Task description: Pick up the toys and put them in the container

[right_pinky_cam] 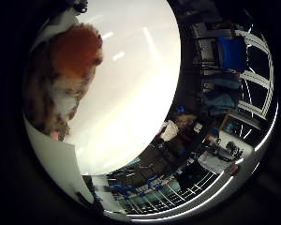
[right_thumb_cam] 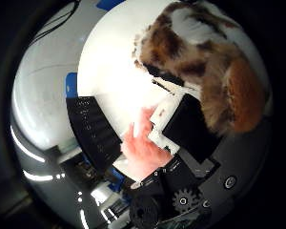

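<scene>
A plush toy (right_thumb_cam: 205, 57) with brown, orange and white fur fills much of the right thumb side palm view, close to the palm, over the white table (right_thumb_cam: 114, 67). My right hand (right_thumb_cam: 186, 134) shows as curled white and black fingers, pressed against the toy's side. A pinkish-orange thing (right_thumb_cam: 141, 148) lies beside the fingers; I cannot tell what it is. The right little finger side palm view shows the same furry toy (right_pinky_cam: 66, 70) close up against the white table (right_pinky_cam: 140, 75). No container is clearly in view.
A black ribbed object (right_thumb_cam: 93, 134) and a blue edge (right_thumb_cam: 71, 88) lie at the table's rim. Beyond the table, the little finger side view shows room clutter, a blue chair (right_pinky_cam: 232, 52) and shelving.
</scene>
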Motion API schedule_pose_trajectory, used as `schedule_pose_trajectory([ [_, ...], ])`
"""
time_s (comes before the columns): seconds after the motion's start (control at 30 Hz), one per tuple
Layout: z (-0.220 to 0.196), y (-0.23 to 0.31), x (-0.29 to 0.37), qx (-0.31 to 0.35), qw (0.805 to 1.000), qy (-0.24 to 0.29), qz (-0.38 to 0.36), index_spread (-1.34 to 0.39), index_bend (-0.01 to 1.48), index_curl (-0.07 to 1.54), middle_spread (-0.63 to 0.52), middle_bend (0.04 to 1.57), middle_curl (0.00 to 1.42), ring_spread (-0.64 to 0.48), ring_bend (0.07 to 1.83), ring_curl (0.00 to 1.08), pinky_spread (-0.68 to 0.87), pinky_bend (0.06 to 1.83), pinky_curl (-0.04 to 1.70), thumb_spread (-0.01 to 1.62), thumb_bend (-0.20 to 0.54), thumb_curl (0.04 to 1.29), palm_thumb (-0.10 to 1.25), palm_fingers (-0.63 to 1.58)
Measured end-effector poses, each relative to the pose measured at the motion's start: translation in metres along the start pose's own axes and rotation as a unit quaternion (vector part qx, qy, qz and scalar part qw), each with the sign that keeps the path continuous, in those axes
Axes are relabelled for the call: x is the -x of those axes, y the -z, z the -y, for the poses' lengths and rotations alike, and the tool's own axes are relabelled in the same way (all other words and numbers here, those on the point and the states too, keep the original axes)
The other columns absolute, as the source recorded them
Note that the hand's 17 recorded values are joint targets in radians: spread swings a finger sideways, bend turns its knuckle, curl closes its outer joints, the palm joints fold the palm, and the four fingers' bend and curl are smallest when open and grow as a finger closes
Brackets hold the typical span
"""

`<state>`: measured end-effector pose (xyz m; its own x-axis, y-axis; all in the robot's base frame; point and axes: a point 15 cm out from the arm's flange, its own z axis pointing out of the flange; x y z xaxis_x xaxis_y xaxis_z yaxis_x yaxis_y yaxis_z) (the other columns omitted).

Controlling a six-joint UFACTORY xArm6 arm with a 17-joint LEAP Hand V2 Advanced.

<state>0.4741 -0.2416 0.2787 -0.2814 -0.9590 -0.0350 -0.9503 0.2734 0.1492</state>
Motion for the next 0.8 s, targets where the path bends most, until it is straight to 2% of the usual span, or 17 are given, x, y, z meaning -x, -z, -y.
schedule_pose_trajectory([
  [0.2,-0.029,0.061,0.013,-0.036,0.999,0.016,-0.009,-0.22,1.13,0.77,-0.15,1.32,0.78,-0.22,1.39,0.72,-0.2,1.32,0.83,1.19,-0.01,0.55,1.02,1.1],
  [0.37,-0.062,0.109,0.048,-0.057,0.997,0.05,-0.01,-0.22,1.13,0.77,-0.15,1.32,0.78,-0.22,1.38,0.73,-0.2,1.3,0.87,1.2,-0.01,0.57,1.02,1.1],
  [0.8,-0.134,0.172,0.216,-0.102,0.981,0.165,0.007,-0.22,1.12,0.78,-0.15,1.32,0.77,-0.22,1.36,0.75,-0.2,1.25,0.94,1.2,-0.01,0.58,1.01,1.11],
])
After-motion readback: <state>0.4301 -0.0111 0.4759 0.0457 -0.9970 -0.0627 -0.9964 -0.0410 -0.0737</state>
